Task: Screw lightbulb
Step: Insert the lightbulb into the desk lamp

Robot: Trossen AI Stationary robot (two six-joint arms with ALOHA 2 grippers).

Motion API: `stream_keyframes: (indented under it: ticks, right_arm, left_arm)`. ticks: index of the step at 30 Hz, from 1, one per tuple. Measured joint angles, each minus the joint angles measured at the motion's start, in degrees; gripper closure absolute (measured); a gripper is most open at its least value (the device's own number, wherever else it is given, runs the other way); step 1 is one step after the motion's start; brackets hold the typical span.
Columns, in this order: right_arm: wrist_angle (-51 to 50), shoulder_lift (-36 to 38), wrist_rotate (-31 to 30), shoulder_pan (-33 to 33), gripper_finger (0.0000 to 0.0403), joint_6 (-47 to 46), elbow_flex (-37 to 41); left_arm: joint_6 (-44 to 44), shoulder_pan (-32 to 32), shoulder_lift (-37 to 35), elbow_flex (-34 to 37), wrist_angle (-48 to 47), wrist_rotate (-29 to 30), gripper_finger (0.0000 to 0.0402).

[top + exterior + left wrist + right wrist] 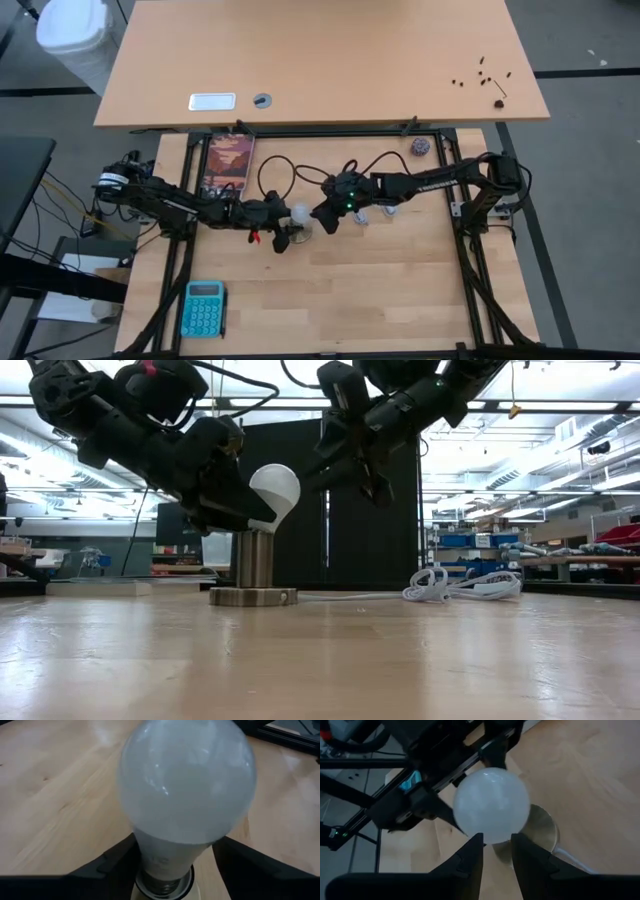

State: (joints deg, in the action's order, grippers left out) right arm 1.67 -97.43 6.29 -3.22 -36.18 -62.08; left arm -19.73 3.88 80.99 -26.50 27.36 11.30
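The left hand is clamped on the neck of the lightbulb, tilted just above the socket. The right hand hovers beside it, fingers slightly apart. The bulb looks light, smooth, and fragile; grip the neck gently.

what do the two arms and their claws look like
Both arms are dark, near black, built of jointed segments with black cables looping along them. The left claw shows small red marks by its tip, and its arm has a white part near the base. The right claw sits below a small green light on its wrist. Each claw has two dark, flat, tapering fingers.
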Motion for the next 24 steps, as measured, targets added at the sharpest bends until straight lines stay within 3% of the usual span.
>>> stream_keyframes:
  ticks: [24]
  right_arm:
    - [1.0, 0.0, 0.8, 0.5, 0.0295, -0.2, 0.0]
  left_arm:
    - [-1.3, -0.9, -0.5, -0.1, -1.4, -0.5, 0.0145]
